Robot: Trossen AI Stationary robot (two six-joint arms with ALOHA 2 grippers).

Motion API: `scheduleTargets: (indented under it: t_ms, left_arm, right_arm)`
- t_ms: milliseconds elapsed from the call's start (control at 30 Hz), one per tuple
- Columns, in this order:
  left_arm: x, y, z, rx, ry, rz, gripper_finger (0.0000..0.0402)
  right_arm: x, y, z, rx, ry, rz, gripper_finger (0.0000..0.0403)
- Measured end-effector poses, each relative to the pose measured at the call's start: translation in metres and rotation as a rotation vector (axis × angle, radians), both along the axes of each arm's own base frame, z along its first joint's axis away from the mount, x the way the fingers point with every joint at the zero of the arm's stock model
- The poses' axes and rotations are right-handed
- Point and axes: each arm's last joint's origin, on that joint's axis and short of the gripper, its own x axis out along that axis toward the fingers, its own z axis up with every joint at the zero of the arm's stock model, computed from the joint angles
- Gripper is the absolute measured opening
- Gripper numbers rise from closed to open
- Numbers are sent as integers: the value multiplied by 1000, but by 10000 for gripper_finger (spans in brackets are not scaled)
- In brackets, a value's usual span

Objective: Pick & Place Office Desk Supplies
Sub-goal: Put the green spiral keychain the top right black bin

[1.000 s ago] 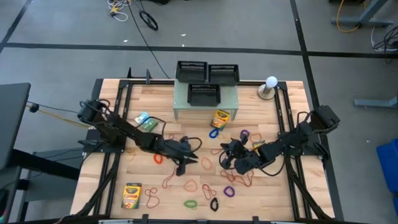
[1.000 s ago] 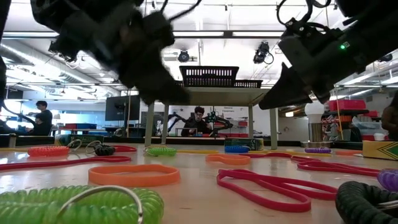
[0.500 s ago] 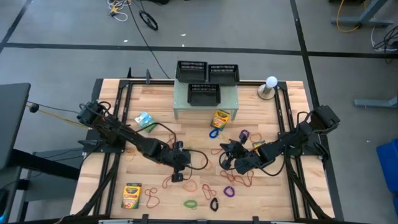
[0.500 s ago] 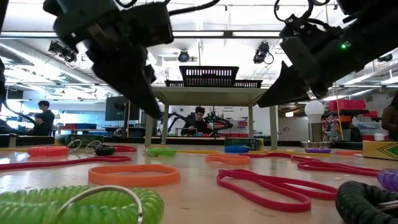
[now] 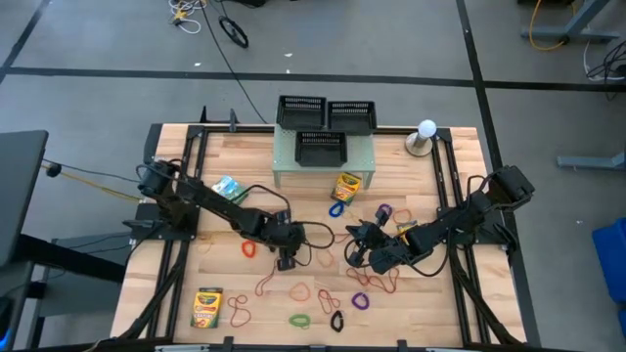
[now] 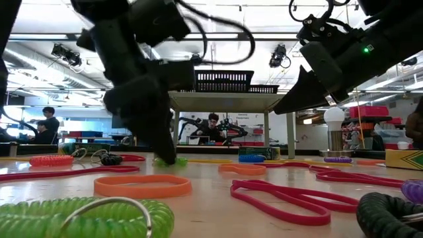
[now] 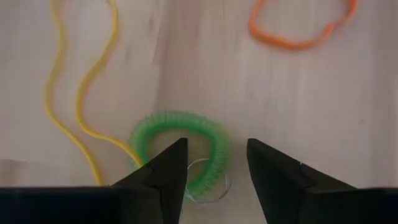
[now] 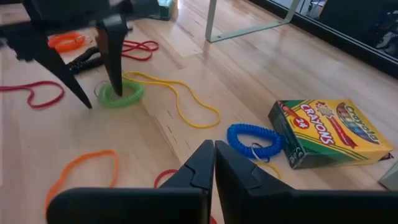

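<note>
Table (image 5: 460,166): supplies scattered mid-board, none binned.
Left gripper (image 7: 214,163): lowered, fingers parted astride a green coil band (image 7: 180,146) lying flat, prob. for pickup; nothing clamped yet.
Right gripper (image 8: 213,163): parked nearby, fingers closed, empty.
Crayon box (image 8: 329,132): flat beside blue coil (image 8: 254,141).
</note>
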Motion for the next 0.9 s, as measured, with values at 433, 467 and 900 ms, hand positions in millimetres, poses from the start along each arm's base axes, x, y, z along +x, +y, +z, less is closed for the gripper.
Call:
scheduleTargets:
  t_ms: [433,467,900]
  left_arm:
    - [-7,-8,28,106,-75,-130,16]
    - [-8,-11,32,135,-87,-159,16]
    - [-67,30,10,-96,-743,-190,10]
  right_arm:
    - [0,0,0,0,1,0,23]
    - [0,0,0,0,0,0,23]
    - [13,-7,11,-109,-26,70,23]
